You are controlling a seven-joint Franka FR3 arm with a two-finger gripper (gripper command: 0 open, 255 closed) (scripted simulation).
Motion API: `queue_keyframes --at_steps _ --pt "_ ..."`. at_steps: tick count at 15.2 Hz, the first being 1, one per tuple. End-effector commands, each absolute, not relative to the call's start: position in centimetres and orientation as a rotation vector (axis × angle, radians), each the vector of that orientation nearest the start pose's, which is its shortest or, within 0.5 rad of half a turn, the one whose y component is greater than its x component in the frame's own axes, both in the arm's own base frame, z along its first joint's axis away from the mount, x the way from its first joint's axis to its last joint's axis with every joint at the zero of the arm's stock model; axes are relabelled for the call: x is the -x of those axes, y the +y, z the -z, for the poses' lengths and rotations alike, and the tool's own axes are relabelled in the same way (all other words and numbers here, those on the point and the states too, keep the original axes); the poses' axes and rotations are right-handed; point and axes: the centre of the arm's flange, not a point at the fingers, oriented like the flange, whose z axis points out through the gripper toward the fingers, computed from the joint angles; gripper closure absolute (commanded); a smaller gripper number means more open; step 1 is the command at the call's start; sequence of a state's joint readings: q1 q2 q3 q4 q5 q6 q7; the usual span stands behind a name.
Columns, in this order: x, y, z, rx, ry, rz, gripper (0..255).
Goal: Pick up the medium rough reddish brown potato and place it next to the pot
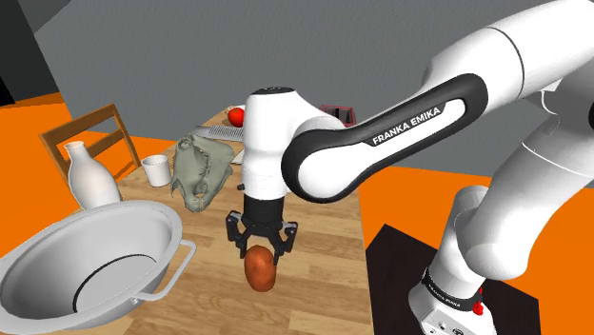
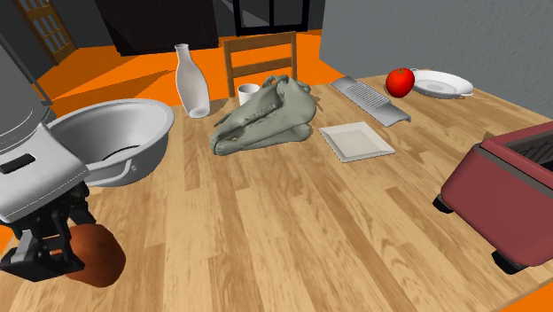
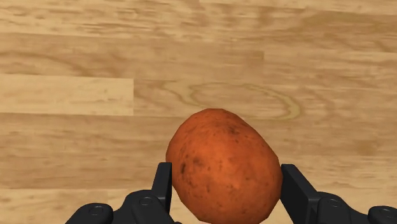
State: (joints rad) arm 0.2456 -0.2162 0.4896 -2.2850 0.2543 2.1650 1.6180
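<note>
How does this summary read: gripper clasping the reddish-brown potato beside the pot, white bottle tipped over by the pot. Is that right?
One thing is wrong: the white bottle stands upright, not tipped over, as the shoulder view shows. The gripper does clasp the potato beside the pot.

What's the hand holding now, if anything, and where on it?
The hand holds the reddish-brown potato, fingers clasping opposite sides of its upper end.
</note>
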Motion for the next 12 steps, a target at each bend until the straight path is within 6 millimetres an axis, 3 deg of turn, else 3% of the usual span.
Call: queue_keyframes --at_steps 1,12 --pt "-35.4 34.0 -42.6 2.635 1.48 -0.114 255" --pt "-35.4 34.0 -36.8 2.635 1.48 -0.114 255"
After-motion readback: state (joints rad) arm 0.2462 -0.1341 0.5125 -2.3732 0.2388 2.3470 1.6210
